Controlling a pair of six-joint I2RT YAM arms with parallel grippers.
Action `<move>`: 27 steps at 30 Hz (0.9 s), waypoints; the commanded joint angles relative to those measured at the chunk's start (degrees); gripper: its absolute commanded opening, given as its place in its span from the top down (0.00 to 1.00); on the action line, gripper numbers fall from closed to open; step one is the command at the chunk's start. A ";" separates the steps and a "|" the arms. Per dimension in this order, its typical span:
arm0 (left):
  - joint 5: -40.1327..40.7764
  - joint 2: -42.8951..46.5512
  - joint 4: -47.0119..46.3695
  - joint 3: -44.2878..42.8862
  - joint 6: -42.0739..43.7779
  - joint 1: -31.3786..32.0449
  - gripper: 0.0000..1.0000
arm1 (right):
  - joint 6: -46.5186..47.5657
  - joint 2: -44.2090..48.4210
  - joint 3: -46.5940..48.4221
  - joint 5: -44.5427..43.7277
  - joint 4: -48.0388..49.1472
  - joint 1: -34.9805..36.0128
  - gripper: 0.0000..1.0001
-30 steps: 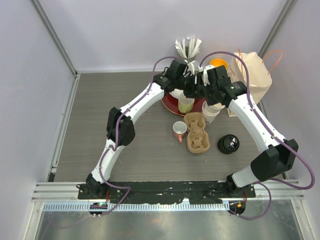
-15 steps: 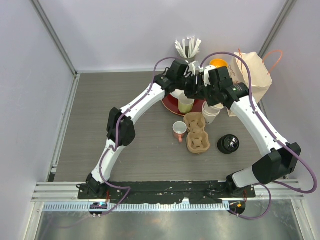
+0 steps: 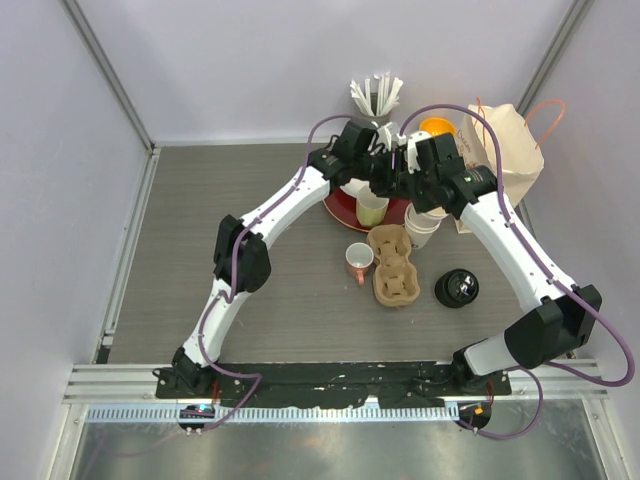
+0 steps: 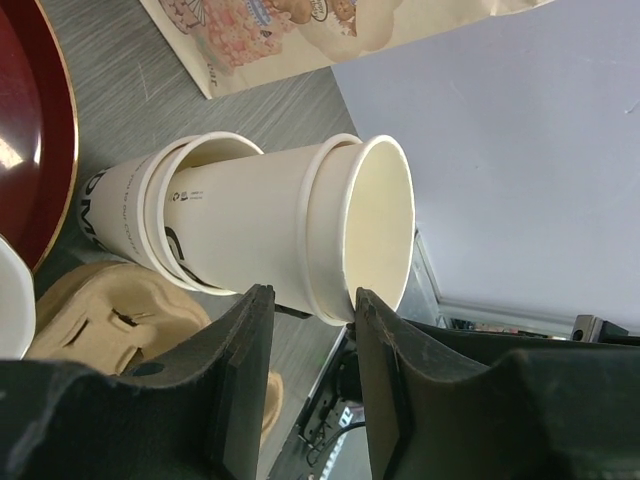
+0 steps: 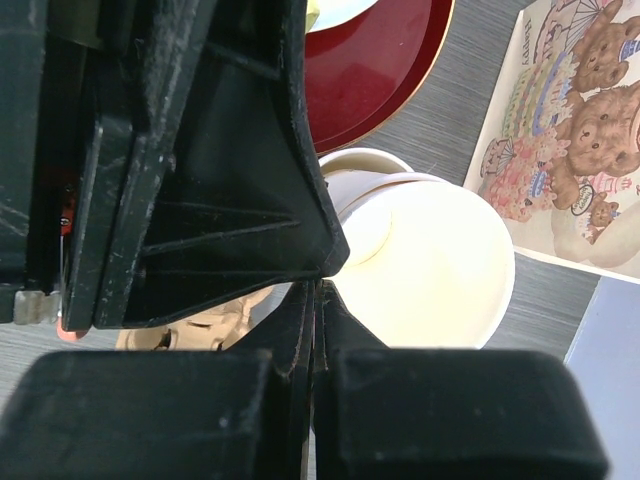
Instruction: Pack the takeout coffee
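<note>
Several cream-white paper cups [image 3: 422, 224] stand nested in one stack, without lids, right of the red plate. They also show in the left wrist view [image 4: 250, 225] and from above in the right wrist view [image 5: 430, 265]. A black lid [image 3: 457, 288] lies apart on the table. My left gripper [image 4: 312, 300] is open, its tips either side of the top cup's rim edge. My right gripper [image 5: 320, 290] is shut with nothing seen between its fingers, its tip at the cup's rim. Both grippers meet above the stack [image 3: 398, 176].
A brown cup carrier [image 3: 393, 265] lies in front of the stack. A white mug with a pink handle [image 3: 358, 262] stands left of it. A pale green cup [image 3: 372, 208] sits on the red plate [image 3: 340, 208]. A paper bag [image 3: 505, 150] and a straw holder [image 3: 376, 97] stand behind.
Both grippers have hardly moved over the cup stack. The objects have not moved.
</note>
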State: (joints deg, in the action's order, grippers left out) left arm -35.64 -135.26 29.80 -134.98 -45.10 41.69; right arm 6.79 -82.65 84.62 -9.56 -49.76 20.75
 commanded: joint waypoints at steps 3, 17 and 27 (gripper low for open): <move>-2.77 2.02 -0.71 1.29 -2.53 -1.61 0.61 | -0.19 1.00 0.99 -1.51 3.00 -0.19 0.99; -2.77 3.95 1.22 0.77 -0.69 -2.14 0.57 | -0.37 0.04 0.99 -1.34 3.26 -0.80 0.99; -2.42 3.25 1.31 -1.08 -0.42 -2.23 0.61 | -0.55 0.03 0.99 -0.19 3.18 -0.89 0.99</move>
State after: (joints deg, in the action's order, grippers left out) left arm -37.15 -135.26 31.00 -134.34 -45.82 39.62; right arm 6.70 -83.02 84.62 -9.91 -48.95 20.01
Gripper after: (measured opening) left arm 0.404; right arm 0.028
